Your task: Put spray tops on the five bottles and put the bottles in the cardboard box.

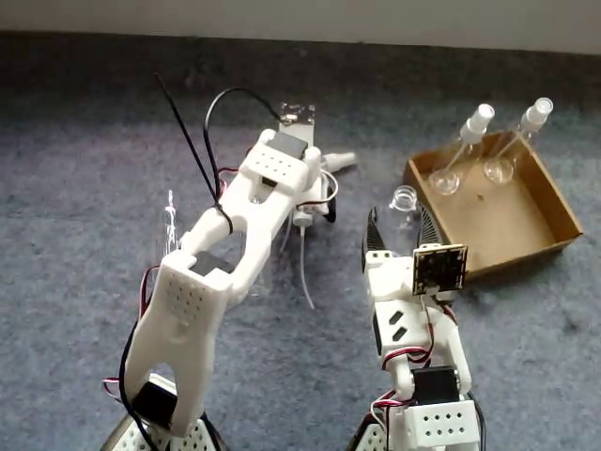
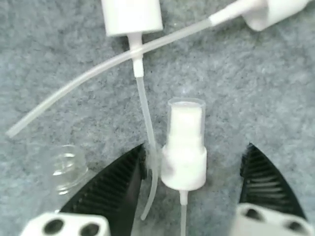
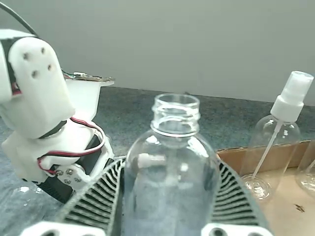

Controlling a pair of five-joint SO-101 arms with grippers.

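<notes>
1. The left claw [image 2: 196,147] is spread wide just above the grey carpet-like desk [image 2: 74,54]. Its black ribbed fingers [image 2: 110,187] stand on either side of a white spray top with a clear cap [image 2: 184,142].
2. That capped top lies on the desk between the fingers, with a gap on each side of its collar.
3. Two more white spray tops lie just beyond it. The dip tube of the nearer spray top [image 2: 132,17] runs alongside the capped one to one finger. The long tube of the farther spray top [image 2: 275,10] crosses over that tube.
4. The open mouth of a small clear bottle [image 2: 64,167] shows just beside one finger of the left claw.
5. The right claw [image 3: 171,164] pinches a clear round plastic bottle with an open threaded neck [image 3: 174,118]. The bottle is upright, with a ribbed finger pressed against each side.
6. In the high view this held bottle sits just beside the left side of the shallow brown cardboard box [image 1: 554,221], outside it.
7. Two clear bottles fitted with white spray tops, one bottle [image 1: 460,155] beside the other bottle [image 1: 512,141], stand upright at the far side of the box.
8. Another clear bottle [image 1: 171,225], faint against the desk, lies beside the white left arm [image 1: 235,235], well apart from the box.
</notes>
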